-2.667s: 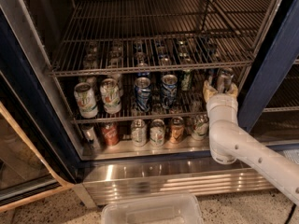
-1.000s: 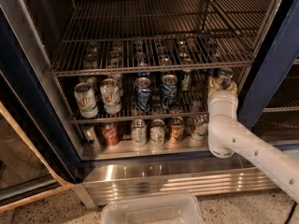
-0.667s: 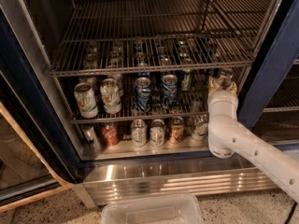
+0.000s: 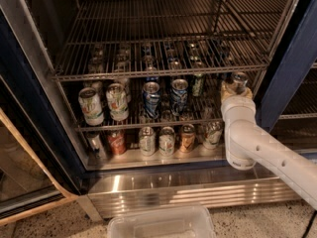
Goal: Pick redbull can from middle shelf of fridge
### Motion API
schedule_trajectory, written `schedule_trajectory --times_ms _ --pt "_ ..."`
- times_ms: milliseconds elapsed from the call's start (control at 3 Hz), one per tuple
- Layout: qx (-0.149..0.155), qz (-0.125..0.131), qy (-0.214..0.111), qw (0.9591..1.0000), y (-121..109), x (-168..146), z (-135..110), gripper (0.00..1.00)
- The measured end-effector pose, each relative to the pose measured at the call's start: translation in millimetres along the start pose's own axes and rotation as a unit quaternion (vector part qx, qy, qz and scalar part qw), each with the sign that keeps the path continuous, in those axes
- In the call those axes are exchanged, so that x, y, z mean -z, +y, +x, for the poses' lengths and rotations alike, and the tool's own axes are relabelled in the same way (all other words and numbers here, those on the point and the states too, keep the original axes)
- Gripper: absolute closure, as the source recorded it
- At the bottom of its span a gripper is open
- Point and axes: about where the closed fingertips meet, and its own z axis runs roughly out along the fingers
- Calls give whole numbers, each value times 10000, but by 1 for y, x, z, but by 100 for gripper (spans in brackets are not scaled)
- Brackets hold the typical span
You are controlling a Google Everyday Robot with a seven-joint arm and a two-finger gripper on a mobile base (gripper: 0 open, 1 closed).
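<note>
Camera view, slim silver redbull can [image 4: 240, 79], wire middle shelf [image 4: 130, 127], white gripper [image 4: 237, 90] at it, closure unclear.

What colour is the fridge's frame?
Dark blue fridge frame, camera view; gripper at the redbull can, middle shelf right.

Shop or canteen: display fridge [image 4: 148, 195] full of drink cans [image 4: 151, 99], end effector [image 4: 237, 89] at right of middle shelf [image 4: 124, 127].

The smooth white tubular robot arm [image 4: 277, 155] has a rounded drum-like joint and a cylindrical white wrist, ending in a cream-tinted gripper [image 4: 237, 87] at the right end of the dark wire-grid middle shelf [image 4: 129, 128].
</note>
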Motion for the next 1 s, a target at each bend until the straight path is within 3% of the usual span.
schedule_trajectory --times_ms 667,1000 --pt "-186 -459 415 9979 24 38 -15 100" --pt "-187 -453 420 9979 24 38 -14 100"
